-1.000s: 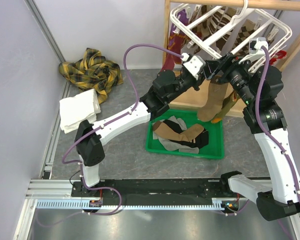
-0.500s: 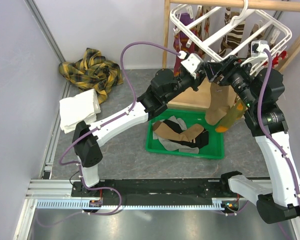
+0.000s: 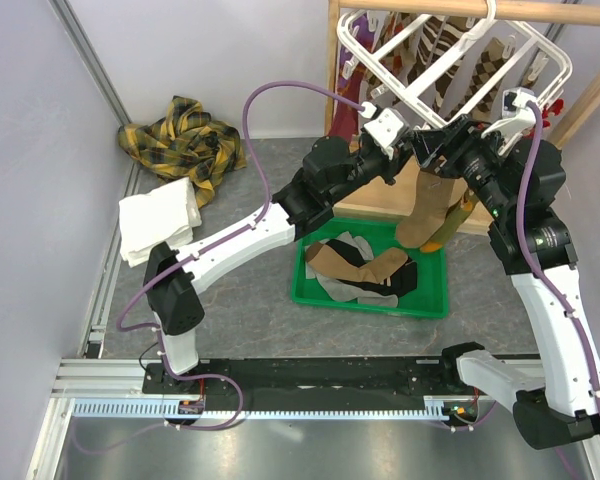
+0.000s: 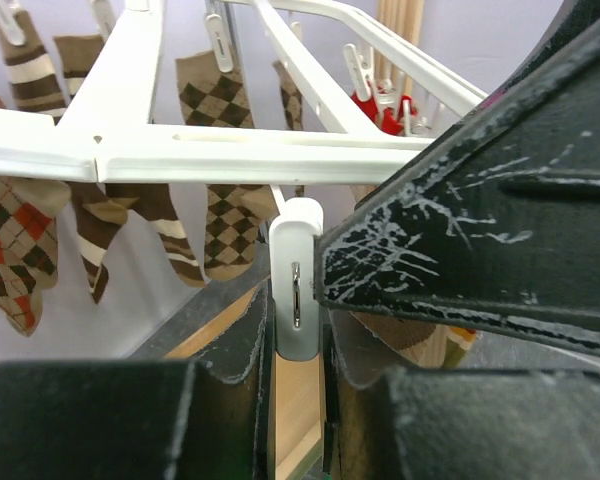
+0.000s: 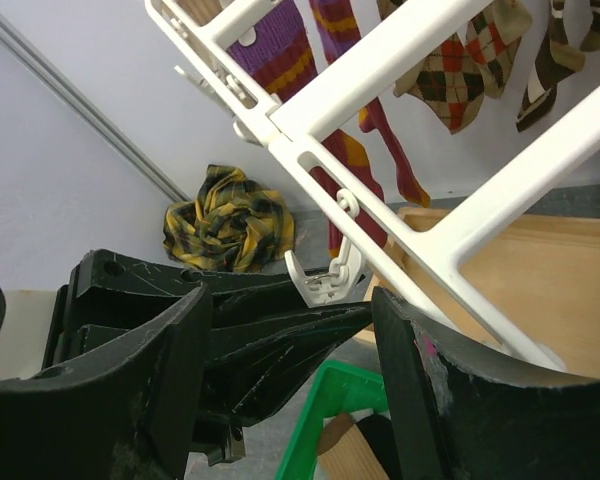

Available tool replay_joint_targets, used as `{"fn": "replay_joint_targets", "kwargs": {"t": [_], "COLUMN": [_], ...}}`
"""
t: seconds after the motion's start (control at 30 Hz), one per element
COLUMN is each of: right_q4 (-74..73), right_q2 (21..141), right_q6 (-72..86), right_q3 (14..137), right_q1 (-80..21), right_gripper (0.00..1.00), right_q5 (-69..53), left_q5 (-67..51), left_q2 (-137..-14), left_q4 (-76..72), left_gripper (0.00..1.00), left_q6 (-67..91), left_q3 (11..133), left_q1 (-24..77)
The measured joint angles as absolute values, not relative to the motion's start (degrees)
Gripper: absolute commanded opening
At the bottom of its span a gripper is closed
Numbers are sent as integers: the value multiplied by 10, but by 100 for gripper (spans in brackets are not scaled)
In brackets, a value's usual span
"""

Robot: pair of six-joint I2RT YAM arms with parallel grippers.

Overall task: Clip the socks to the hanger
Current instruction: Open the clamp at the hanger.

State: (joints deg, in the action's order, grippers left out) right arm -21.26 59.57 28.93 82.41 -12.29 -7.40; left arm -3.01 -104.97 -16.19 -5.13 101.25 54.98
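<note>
Left wrist view: my left end effector (image 4: 295, 335) is pressed onto a white clip (image 4: 296, 285), with a finger (image 4: 242, 350) against each side of it. The clip hangs from a bar of the hanger (image 4: 230, 155), which crosses just above. Behind it, an argyle sock (image 4: 223, 225) and some striped ones dangle from other clips.

Right wrist view: my right end effector (image 5: 290, 298) is spread. Its fingers (image 5: 130, 400) are well apart and nothing is pinched between them. Past the gap, the black tip of the left end effector sits on the same clip, under the hanger's slanted bars. A purple sock (image 5: 280, 50) with stripes hangs at the top. A corner of a green tray (image 5: 315, 405) shows low down, and a plaid cloth (image 5: 228, 222) lies far back.

Top view: both my arms reach up to the near corner of the hanger, which hangs tilted from a wooden frame (image 3: 332, 50). Their tips nearly meet. A brown sock (image 3: 425, 205) hangs right below that spot, above the tray. I cannot tell what holds it. More socks (image 3: 365, 268) lie in the tray on the bench (image 3: 260, 310). A white towel (image 3: 155, 225) lies at the left, near the cloth.
</note>
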Motion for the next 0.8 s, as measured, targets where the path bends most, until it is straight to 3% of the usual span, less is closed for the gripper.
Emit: {"fn": "replay_joint_targets", "kwargs": {"t": [0.63,0.8], "right_q4": [-203,-209], "right_q2": [590,588], "right_q6": [305,309], "right_q3": [819,819], "right_q1": [-121,-121], "right_gripper": [68,71], "right_q5": [-62,-40], "left_q5": [-151,-166], "left_q2": [-1049,-1050], "left_q4": [-149,-156], "left_gripper": [2,2], "left_q6": [-119,-114], "left_q3": [1032,1041], "left_q1": [536,536]}}
